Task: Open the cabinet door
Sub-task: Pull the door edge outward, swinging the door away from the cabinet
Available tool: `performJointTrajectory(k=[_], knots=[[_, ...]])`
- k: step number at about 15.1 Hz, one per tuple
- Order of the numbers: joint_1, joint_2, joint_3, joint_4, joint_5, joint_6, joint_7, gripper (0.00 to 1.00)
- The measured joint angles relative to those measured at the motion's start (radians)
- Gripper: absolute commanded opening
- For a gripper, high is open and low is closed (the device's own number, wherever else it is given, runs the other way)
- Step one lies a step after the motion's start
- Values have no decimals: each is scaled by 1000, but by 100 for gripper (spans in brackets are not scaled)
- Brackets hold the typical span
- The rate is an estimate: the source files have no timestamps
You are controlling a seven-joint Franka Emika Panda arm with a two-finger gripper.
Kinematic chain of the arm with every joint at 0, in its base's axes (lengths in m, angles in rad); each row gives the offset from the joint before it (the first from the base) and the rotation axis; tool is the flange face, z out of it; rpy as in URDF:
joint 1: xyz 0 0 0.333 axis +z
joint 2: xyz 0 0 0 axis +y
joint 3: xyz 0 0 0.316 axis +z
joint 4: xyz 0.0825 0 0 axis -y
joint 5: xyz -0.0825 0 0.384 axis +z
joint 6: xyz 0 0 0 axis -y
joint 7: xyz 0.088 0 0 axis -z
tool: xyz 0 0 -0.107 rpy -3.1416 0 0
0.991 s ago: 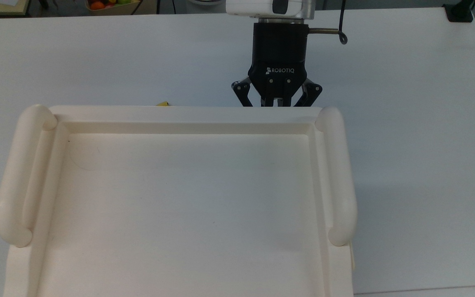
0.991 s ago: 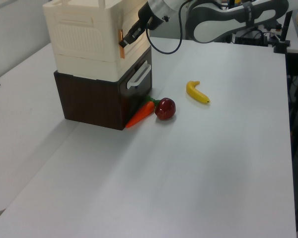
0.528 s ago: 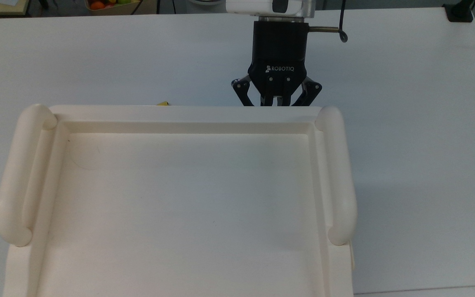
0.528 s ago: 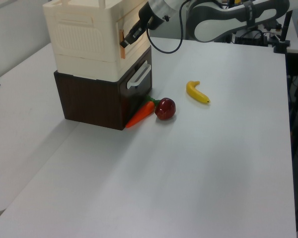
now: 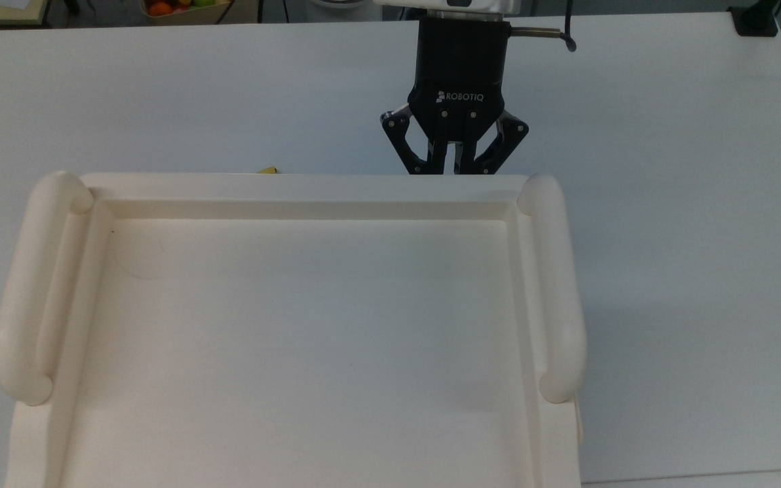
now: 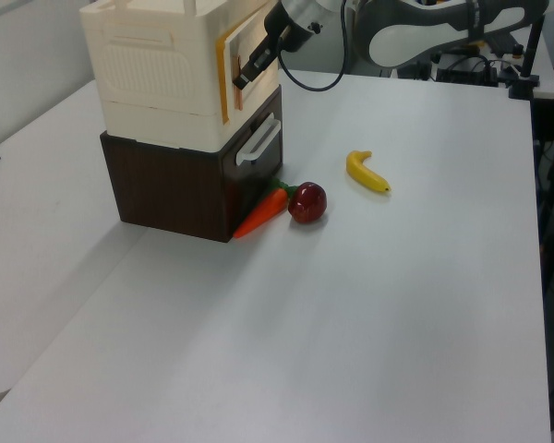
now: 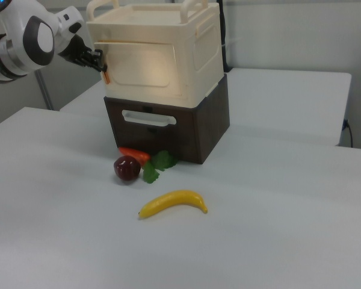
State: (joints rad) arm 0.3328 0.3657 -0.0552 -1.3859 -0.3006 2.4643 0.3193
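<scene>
Seemingly pinched by the end effector (image 6: pixel 241 81), the cabinet door (image 6: pixel 225 72) is thin.

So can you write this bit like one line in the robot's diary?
step: opening door | gripper: shut on cabinet door handle | door: slightly ajar | cabinet: on brown drawer box

Cream cabinet (image 7: pixel 168 54) (dark brown base (image 7: pixel 192 129)), yellow banana (image 7: pixel 173 203), red apple (image 7: pixel 127 168).

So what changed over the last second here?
The gripper drew back from the cabinet, toward the top view's top, swinging the cabinet door slightly ajar. The banana, apple, carrot and dark drawer unit stayed put.
</scene>
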Motion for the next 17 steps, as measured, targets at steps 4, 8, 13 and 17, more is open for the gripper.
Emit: performJointTrajectory(k=[4,8,13,17], knots=[[0,-15,0,-3,0,-75,0,38],[1,-43,8,-4,30,-180,0,64],[1,-88,13,-4,67,-333,0,77],[1,-143,14,-4,95,-429,0,89]])
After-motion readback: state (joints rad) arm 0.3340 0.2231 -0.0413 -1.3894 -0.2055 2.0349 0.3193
